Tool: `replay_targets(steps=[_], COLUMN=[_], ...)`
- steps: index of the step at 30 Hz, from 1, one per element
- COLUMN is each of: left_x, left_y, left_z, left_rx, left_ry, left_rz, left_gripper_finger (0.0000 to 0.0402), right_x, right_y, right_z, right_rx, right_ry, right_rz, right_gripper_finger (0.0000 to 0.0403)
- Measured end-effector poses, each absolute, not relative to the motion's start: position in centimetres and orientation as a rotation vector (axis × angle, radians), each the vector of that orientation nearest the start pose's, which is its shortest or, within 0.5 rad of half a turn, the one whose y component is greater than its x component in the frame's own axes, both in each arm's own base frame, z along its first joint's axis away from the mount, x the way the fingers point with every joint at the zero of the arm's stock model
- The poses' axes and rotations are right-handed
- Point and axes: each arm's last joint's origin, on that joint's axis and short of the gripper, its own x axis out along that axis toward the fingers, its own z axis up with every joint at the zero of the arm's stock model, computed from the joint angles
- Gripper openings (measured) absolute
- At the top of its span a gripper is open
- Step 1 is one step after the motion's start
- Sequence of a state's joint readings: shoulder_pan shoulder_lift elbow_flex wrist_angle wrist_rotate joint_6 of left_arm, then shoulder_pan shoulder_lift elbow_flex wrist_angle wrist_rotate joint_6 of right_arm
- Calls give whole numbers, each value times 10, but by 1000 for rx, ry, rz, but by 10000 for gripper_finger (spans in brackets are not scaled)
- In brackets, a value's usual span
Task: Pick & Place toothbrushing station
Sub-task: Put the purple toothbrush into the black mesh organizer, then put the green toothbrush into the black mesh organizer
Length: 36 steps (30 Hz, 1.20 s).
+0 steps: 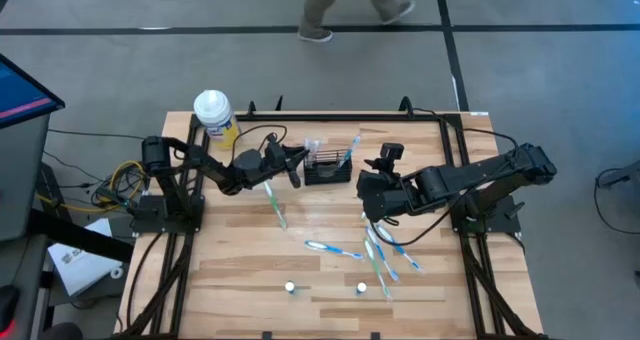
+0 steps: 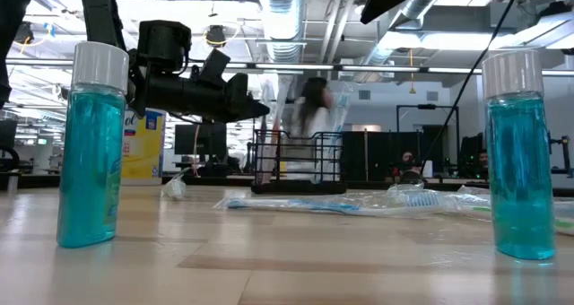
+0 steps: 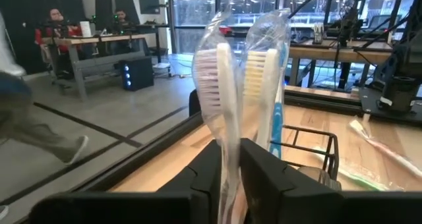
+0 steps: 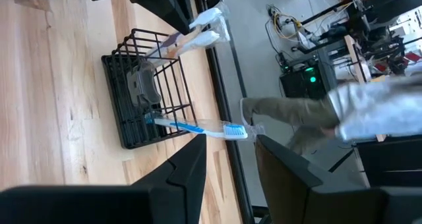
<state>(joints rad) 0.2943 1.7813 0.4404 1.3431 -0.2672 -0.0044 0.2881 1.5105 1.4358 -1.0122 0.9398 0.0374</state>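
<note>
The toothbrushing station, a small black wire holder, stands on the table at the far middle. A blue toothbrush leans out of it. My left gripper is level at the holder's left side, shut on an upright wrapped toothbrush. A second wrapped brush stands just behind the first. My right gripper hovers open just right of the holder, with nothing between its fingers. My left gripper has the wrapped toothbrush's handle, below the bristle head, pinched between its two fingers. The fingers come level from the table's left and lie across the brush. The brush stands upright, head up. The fingers hide its lower end.
A yellow bottle with a white cap stands at the far left. Several loose wrapped toothbrushes lie in the middle and toward the right. Two small bottles of blue liquid stand near the front edge. A person walks beyond the far edge.
</note>
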Motion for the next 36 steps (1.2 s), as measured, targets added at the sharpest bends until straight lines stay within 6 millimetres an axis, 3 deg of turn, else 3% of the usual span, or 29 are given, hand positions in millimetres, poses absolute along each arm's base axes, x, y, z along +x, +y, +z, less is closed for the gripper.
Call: replay_targets(steps=[17, 23, 36], left_x=[269, 267, 257], left_y=[89, 89, 86], left_z=[149, 150, 171], left_rx=[-4, -5, -6], left_ry=[-44, 40, 95], left_rz=[561, 561, 560], left_gripper_finger=[123, 148, 182], right_x=[287, 287, 287], right_y=[61, 61, 61], right_z=[333, 333, 334], right_rx=[-605, -605, -605], right_ry=[891, 891, 890], right_rz=[-600, -600, -600], right_gripper_finger=[123, 123, 123])
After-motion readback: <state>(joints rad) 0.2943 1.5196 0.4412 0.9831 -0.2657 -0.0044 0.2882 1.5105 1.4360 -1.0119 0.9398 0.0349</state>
